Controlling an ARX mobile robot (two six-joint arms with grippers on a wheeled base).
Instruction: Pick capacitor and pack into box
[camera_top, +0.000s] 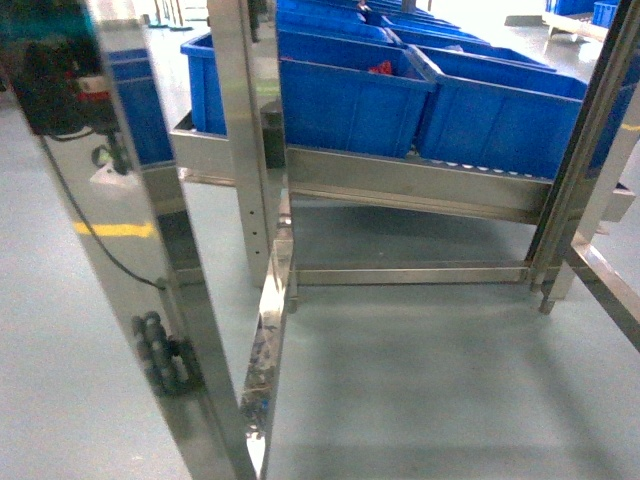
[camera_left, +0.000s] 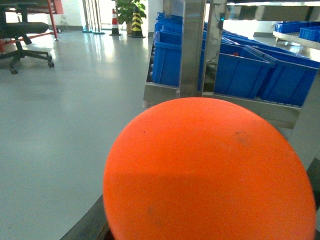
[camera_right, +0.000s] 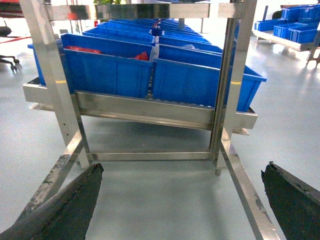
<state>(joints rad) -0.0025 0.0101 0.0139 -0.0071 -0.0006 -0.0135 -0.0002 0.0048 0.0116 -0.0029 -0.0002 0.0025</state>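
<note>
A smooth orange rounded body, the capacitor (camera_left: 210, 175), fills the lower part of the left wrist view right at the camera. It hangs above the floor in my left gripper and hides that gripper's jaws; only a dark strip of finger (camera_left: 92, 225) shows at the lower left. My right gripper (camera_right: 182, 200) is open, its black fingers (camera_right: 65, 210) wide apart over bare floor with nothing between them. Neither gripper shows in the head view.
A stainless steel rack (camera_top: 400, 180) stands just ahead, holding rows of big blue bins (camera_top: 350, 100), some with red items (camera_right: 82, 49) inside. Its upright posts (camera_top: 240, 120) and low floor rails (camera_right: 245, 190) are close. An office chair (camera_left: 22, 35) stands far left.
</note>
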